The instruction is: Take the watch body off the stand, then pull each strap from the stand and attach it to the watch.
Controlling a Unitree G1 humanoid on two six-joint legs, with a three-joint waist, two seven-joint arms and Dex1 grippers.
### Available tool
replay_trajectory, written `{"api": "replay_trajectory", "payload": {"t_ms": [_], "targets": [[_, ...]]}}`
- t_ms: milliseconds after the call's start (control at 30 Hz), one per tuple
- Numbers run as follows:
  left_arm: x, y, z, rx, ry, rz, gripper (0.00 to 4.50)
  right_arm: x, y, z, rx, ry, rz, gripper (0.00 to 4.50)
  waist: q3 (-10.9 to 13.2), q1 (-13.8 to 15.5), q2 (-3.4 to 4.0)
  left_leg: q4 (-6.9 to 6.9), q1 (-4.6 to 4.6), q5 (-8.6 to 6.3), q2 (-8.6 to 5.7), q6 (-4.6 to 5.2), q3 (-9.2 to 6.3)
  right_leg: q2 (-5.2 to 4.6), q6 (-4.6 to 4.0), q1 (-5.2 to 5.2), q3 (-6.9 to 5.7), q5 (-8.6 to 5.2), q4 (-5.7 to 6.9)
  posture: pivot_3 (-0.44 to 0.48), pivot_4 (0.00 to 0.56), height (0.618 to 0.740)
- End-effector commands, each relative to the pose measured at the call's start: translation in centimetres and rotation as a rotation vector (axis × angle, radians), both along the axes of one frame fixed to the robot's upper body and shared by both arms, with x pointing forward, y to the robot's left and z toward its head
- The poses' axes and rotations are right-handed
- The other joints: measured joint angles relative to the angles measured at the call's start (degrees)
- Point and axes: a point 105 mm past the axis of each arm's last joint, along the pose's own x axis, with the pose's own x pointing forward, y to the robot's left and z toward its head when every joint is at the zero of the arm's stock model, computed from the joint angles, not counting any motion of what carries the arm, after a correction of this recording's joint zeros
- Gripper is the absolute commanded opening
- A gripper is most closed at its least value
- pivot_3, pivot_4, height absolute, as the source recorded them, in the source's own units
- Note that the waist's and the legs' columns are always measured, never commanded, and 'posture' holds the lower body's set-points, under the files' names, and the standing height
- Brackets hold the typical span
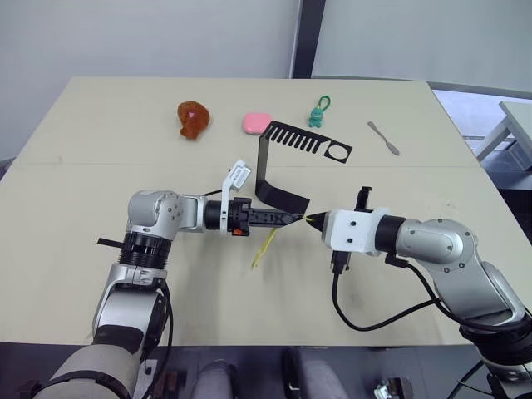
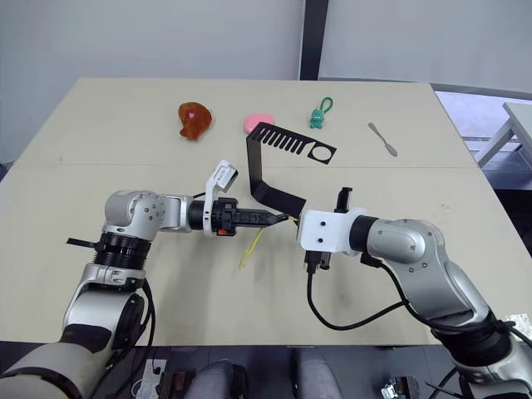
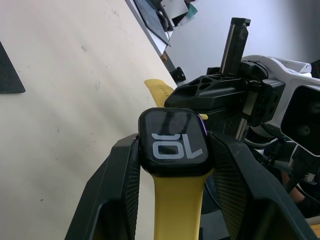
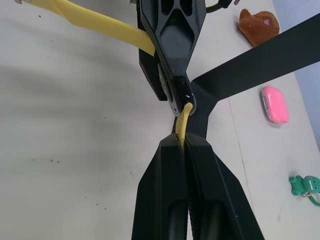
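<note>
**Second strap going onto the watch, mid-air over the table centre**

Above the middle of the table [image 1: 75, 216], in front of the stand's base, the two grippers meet tip to tip. On the left, the left gripper [image 3: 172, 150] has its fingers [image 3: 117, 185] closed on the sides of the watch body [image 3: 172, 142], screen towards its wrist camera. One strap [image 1: 264, 247] is already fixed to the case and hangs down from it towards the tabletop. To the right of it, the right gripper [image 4: 183, 139] has its fingers pressed together on the end of the second strap [image 4: 184, 116], whose free end reaches the watch held in the other gripper. Whether that end is seated in the case slot or only touching it is hard to tell from these angles.

Behind them the stand [image 1: 283, 166] sits with its comb-slotted arm bare. Further back, from left to right, lie a brown toy [image 1: 192, 120], a pink case [image 1: 258, 123], a teal keychain figure [image 1: 318, 113] and a grey spatula [image 1: 384, 138].

In my judgement, this is the last step. The next move calls for keeping the watch steady on the left while the right slides the strap end squarely along the slot until it seats, without bending the soft strip.
</note>
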Motion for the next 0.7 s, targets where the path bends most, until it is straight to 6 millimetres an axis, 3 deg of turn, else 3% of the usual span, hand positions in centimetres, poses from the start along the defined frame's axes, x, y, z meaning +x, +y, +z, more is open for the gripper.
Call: {"api": "replay_trajectory", "payload": {"t_ms": [33,700], "targets": [[-1.01,-1.42,2.01,-0.062,-0.051,-0.089,1.59,-0.79,1.24,1.04,0.009,-0.043,0.071,0.00,0.00,0.00,0.00,0.00,0.00,0.00,0.00,0.00,0.00,0.00,0.00,0.00,0.00,0.00,0.00,0.000,0.150,0.740],[-0.95,-1.42,1.91,-0.062,-0.057,-0.087,1.59,-0.68,1.23,1.06,0.006,-0.046,0.070,0.00,0.00,0.00,0.00,0.00,0.00,0.00,0.00,0.00,0.00,0.00,0.00,0.00,0.00,0.00,0.00,0.000,0.150,0.740]]}}
